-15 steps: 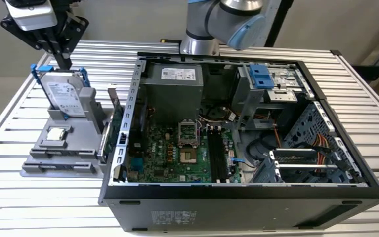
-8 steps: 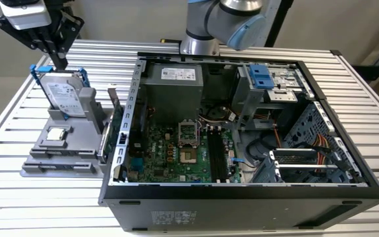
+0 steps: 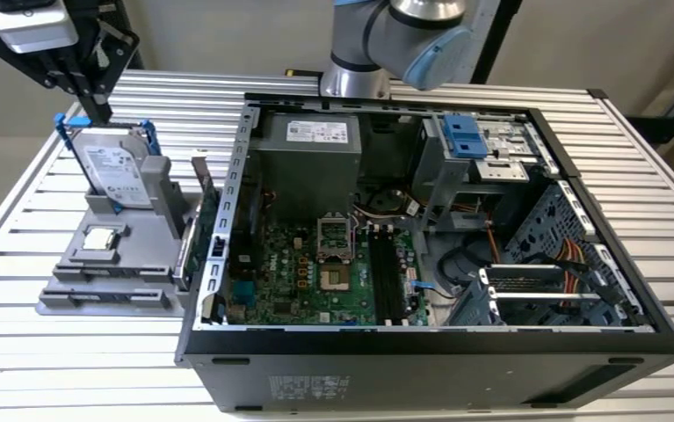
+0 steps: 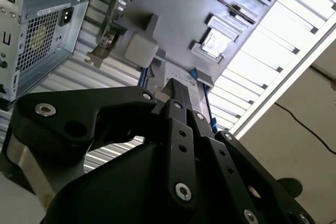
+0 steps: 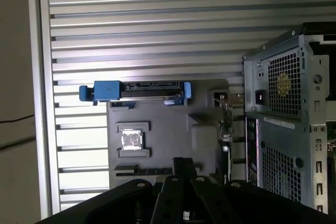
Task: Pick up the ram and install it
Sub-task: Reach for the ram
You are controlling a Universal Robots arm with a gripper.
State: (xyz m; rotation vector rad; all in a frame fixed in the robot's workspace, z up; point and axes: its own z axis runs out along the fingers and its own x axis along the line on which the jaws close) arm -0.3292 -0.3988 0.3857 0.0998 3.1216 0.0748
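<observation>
The tool [image 3: 98,112], closed and empty, is being held over the hard drive [image 3: 119,171]. The ram [image 3: 192,251] is being kept on edge in the grey fixture [image 3: 102,281], beside the computer case [image 3: 431,360] and toward the counter's [image 3: 32,352] edge at the exterior view's left, presumably for easy gripping.

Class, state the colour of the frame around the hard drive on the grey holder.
Blue. The frame shows best in the first wrist view.
</observation>
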